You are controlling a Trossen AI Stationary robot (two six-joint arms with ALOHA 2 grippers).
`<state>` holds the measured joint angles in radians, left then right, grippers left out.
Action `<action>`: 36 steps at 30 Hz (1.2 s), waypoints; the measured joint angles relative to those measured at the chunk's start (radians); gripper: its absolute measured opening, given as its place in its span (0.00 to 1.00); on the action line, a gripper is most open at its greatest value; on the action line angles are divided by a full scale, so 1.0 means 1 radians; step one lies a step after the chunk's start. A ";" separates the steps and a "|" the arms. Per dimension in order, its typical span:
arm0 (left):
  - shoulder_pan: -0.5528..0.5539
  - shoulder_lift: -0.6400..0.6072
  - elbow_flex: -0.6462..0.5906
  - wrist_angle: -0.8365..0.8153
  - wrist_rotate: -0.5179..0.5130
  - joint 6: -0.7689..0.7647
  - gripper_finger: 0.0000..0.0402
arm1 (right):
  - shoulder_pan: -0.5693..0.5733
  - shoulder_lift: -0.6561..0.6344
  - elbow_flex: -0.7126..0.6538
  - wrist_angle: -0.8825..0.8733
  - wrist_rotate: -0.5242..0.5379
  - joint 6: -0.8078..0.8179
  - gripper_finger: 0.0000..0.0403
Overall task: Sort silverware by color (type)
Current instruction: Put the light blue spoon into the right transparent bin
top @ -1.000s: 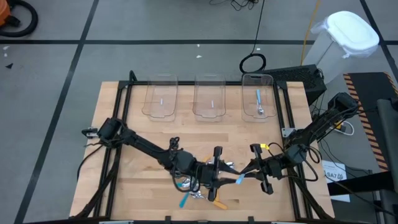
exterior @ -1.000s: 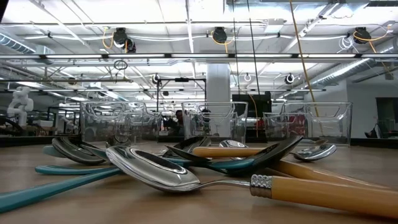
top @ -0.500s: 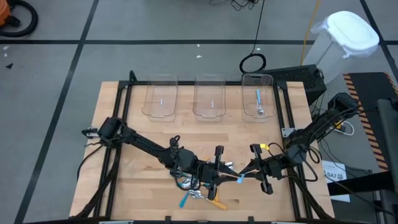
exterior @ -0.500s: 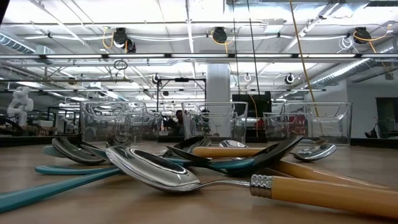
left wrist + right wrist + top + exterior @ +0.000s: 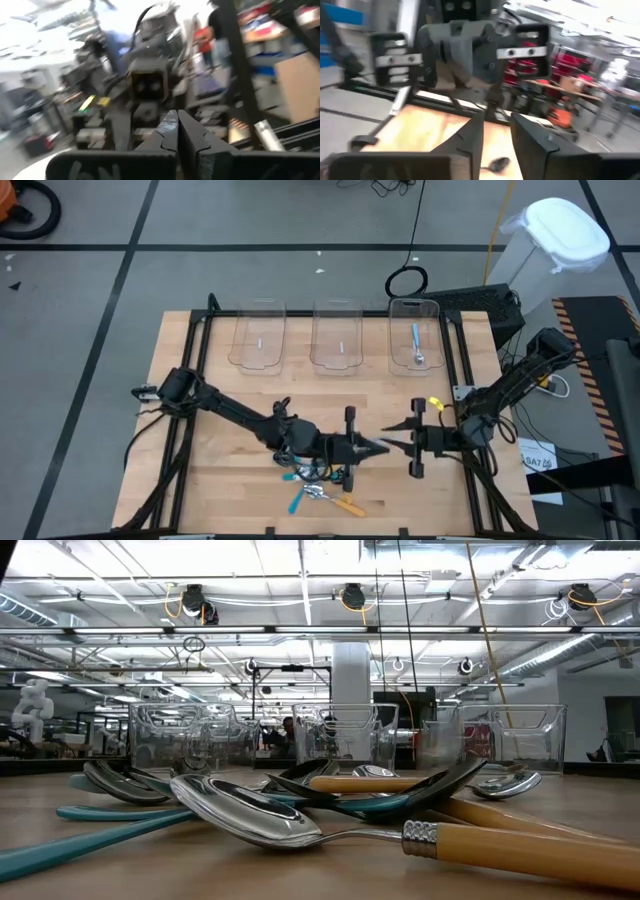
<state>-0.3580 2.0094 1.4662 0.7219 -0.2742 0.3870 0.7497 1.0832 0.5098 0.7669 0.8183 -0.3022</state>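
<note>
The spoons lie in a loose pile near the table's near edge: teal, light-blue and orange handles, crossing one another. In the low view a silver-bowled spoon with an orange handle lies in front. One light-blue spoon lies in the right-hand clear bin. My left gripper is above the table just right of the pile, pointing right, its fingers shut. My right gripper points left at it, almost tip to tip, with a gap between its fingers. I see nothing held in either.
Three clear bins stand in a row along the far edge; the left and middle ones show no spoon. A black frame borders the wooden table. Bare wood lies between pile and bins.
My left gripper has shut, pointing toward the table's right. My right gripper has turned a little, pointing left. A light-blue handle that showed between the two grippers is no longer visible. The pile has not moved.
</note>
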 joint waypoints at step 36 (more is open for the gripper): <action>-0.091 -0.246 0.000 -0.900 -0.460 -0.484 0.00 | 0.129 0.004 0.255 -0.598 0.207 0.210 0.39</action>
<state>-0.4489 1.7630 1.4662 -0.1782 -0.7338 -0.0965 0.8791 1.0874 0.7648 0.1691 1.0256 -0.0920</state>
